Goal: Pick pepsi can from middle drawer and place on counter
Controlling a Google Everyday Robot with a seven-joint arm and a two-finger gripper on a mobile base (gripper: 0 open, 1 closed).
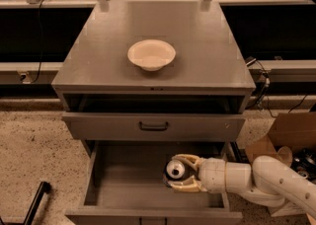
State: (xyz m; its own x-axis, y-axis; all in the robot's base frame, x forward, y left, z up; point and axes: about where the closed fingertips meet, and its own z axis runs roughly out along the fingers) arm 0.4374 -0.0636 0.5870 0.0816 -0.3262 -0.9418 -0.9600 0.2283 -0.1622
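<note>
We see two cream fingers (187, 160) closed against opposite sides of the pepsi can (174, 169).
The gripper (173, 172) reaches in from the right, low inside the open middle drawer (126, 179), where the can sits right of centre, silver top towards us. We judge it light, thin-walled, slick and easily dented: grip mid-body, firmly but gently. Above, the counter (197, 31) holds a white bowl (151, 54).

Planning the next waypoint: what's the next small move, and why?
Probably lift straight up: the gripper is down in the open middle drawer, fingers closed around the pepsi can, which stands on the drawer floor, and the counter lies above.
</note>
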